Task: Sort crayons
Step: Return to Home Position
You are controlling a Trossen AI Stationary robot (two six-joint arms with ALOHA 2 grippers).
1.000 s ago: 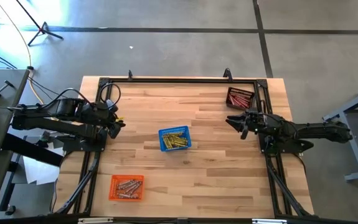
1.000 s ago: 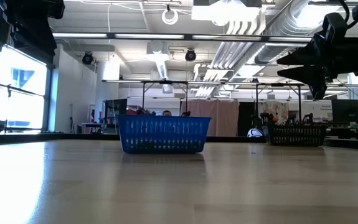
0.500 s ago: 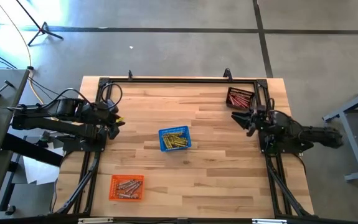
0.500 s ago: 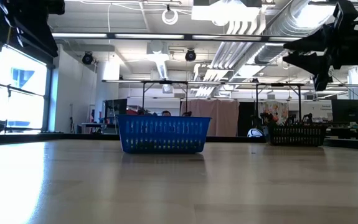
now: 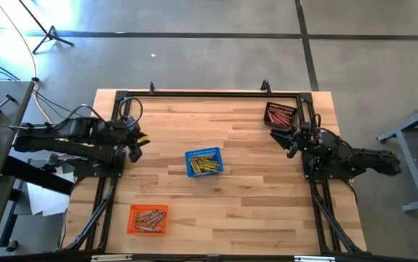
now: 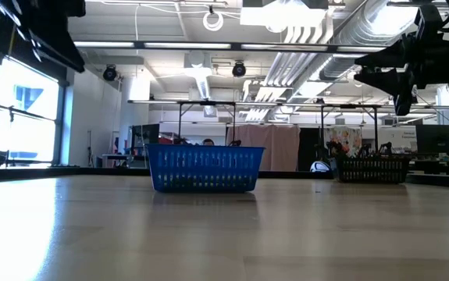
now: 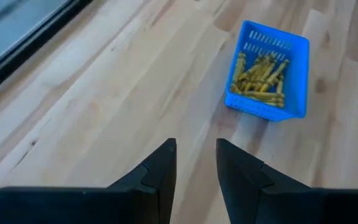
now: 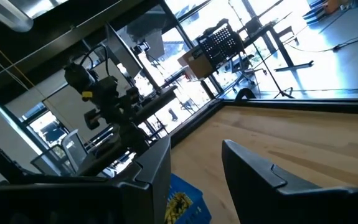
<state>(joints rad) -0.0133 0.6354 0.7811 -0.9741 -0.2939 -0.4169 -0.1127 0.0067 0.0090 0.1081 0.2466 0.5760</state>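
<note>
Yellow crayons [image 5: 207, 164] lie in a blue basket [image 5: 191, 163] at the table's middle. Tan crayons [image 5: 147, 217] lie in an orange basket [image 5: 131, 220] near the front left. Red crayons [image 5: 280, 112] lie in a dark basket [image 5: 270, 116] at the far right. My left gripper [image 5: 134, 143] hangs open above the table's left side and points down at a slant toward the blue basket [image 7: 299, 74]. Nothing is between its fingers [image 7: 164, 163]. My right gripper [image 5: 284, 137] is open and about level above the right side, just nearer than the dark basket. It is empty too [image 8: 196, 155].
A black metal frame [image 5: 209, 94] runs along the table's far, left and right sides, and the arms are mounted on it. In the low view the blue basket [image 6: 204, 168] and the dark basket [image 6: 372, 168] stand on the wood, with the right gripper [image 6: 380, 72] high above.
My right gripper has tipped up a little and drawn slightly back toward the table's right edge, still open. My left gripper has rolled a little about its own line without leaving its place.
</note>
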